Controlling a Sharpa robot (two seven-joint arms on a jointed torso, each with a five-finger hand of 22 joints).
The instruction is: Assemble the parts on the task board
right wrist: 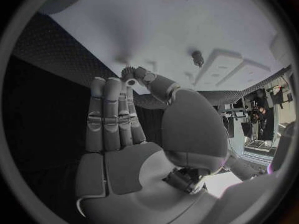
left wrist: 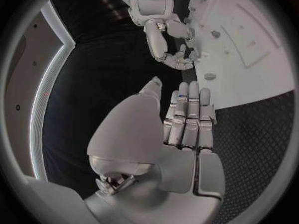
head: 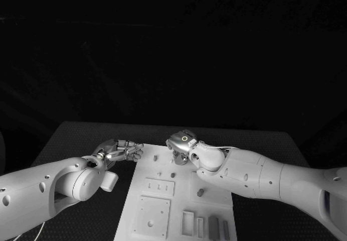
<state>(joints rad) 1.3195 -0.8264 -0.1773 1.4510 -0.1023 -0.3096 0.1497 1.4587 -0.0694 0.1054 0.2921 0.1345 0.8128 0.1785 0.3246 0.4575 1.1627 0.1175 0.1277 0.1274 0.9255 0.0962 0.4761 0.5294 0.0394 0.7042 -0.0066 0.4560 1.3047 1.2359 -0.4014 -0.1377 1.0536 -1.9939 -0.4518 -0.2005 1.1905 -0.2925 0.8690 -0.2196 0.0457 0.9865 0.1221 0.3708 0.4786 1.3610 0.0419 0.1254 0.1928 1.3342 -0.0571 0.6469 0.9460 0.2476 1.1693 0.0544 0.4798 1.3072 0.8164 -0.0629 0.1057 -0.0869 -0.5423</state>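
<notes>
right hand: the right hand [head: 182, 145] is over the far end of the task board [head: 163, 211]. Its wrist view shows the fingers [right wrist: 104, 115] straight and together with the thumb tip meeting a fingertip. Whether there's a tiny part pinched in there, I honestly can't tell.

left hand: the left hand [head: 119, 150] hangs just off the board's far-left corner, over the table. In its wrist view the fingers [left wrist: 190, 115] are straight and side by side, nothing in them, so it looks let go and idle.

parts: a short peg [head: 154, 157] stands near the far edge of the board, another peg [head: 201, 192] further toward the middle-right, and some dark bars [head: 213, 226] lie beside empty white frames at the near-right end.

progress: my guess is it's partway. Some pieces look seated, but the raised blocks [head: 158, 187] in the middle show open holes and slots, so there's filling left. Can't say exactly how many.

surface: black table [head: 87, 133] with a fine dotted texture, white board lying lengthwise from near to far.

room: pretty much dark behind the table, can't make out anything back there.
</notes>
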